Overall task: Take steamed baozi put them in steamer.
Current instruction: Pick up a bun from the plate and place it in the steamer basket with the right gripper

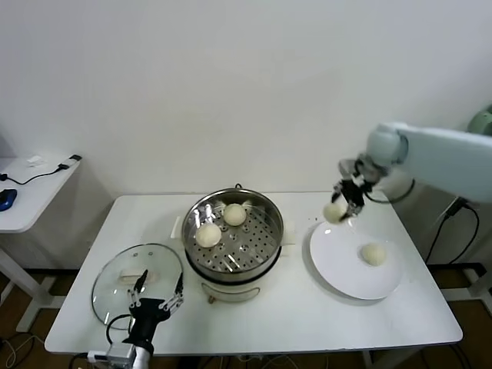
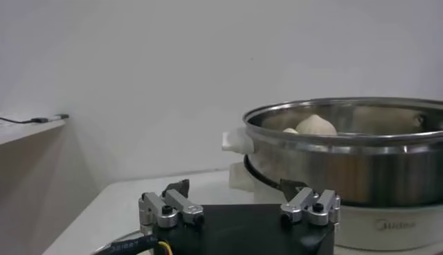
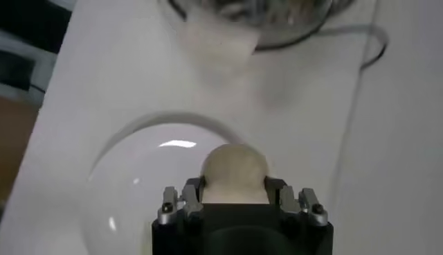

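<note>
The steel steamer (image 1: 265, 223) stands mid-table with two baozi (image 1: 207, 235) (image 1: 234, 214) on its perforated floor. My right gripper (image 1: 339, 207) is shut on a third baozi (image 1: 334, 211) and holds it in the air above the far-left rim of the white plate (image 1: 338, 265), right of the steamer. In the right wrist view that baozi (image 3: 233, 172) sits between the fingers above the plate (image 3: 131, 187). A fourth baozi (image 1: 373, 254) lies on the plate. My left gripper (image 1: 157, 296) is open and empty at the front left, by the glass lid. The left wrist view shows the steamer (image 2: 346, 163) with two baozi (image 2: 315, 125) inside.
A round glass lid (image 1: 115, 277) lies on the table left of the steamer. A side table (image 1: 31, 192) with a cable and a blue mouse stands at the far left. The wall runs close behind the table.
</note>
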Controlling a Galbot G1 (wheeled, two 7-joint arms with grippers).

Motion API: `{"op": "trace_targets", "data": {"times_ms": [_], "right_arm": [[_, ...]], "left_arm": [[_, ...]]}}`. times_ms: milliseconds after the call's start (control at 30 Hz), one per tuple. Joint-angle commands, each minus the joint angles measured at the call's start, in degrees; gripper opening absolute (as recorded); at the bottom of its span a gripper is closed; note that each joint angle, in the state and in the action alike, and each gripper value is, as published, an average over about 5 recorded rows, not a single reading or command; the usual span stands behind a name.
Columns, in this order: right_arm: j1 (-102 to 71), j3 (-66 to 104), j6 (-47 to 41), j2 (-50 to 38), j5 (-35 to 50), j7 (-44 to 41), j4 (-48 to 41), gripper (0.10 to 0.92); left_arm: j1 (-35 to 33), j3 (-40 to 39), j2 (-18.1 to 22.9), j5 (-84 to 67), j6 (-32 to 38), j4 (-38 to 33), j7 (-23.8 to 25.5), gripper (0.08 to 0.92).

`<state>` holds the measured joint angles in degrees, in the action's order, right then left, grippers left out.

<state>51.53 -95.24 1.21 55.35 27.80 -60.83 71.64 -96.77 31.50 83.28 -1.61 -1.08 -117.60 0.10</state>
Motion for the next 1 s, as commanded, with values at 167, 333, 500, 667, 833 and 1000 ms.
{"op": "trace_targets", "data": {"times_ms": [167,333,500,667,833,1000], "right_arm": [[7.07,5.39,22.48,21.29,-11.31,-2.89,16.33,0.602],[-2.13,6.13,25.58,23.32,-20.36,0.44,16.29,0.602],[-9.88,6.78,27.66,25.02,-28.11,3.2,10.97,0.602],[-14.66,7.52,28.15,26.31,-31.7,5.04,6.07,0.602],[-17.24,8.05,28.29,26.81,-32.88,5.59,2.74,0.602],[-18.53,8.5,28.4,27.11,-33.1,6.45,0.92,0.602]], "left_arm": [[-0.14,0.02,0.02,-0.05,0.13,-0.18,-0.07,0.823],[-0.47,0.4,-0.06,-0.21,0.28,-0.36,-0.12,0.823],[-0.76,0.68,-0.04,-0.29,0.55,-0.23,-0.24,0.823],[-0.84,0.7,0.26,-0.3,0.65,-0.02,-0.31,0.823],[-0.68,0.73,0.46,-0.3,0.59,0.15,-0.32,0.823],[-0.47,0.84,0.42,-0.34,0.59,0.39,-0.35,0.823]]}}
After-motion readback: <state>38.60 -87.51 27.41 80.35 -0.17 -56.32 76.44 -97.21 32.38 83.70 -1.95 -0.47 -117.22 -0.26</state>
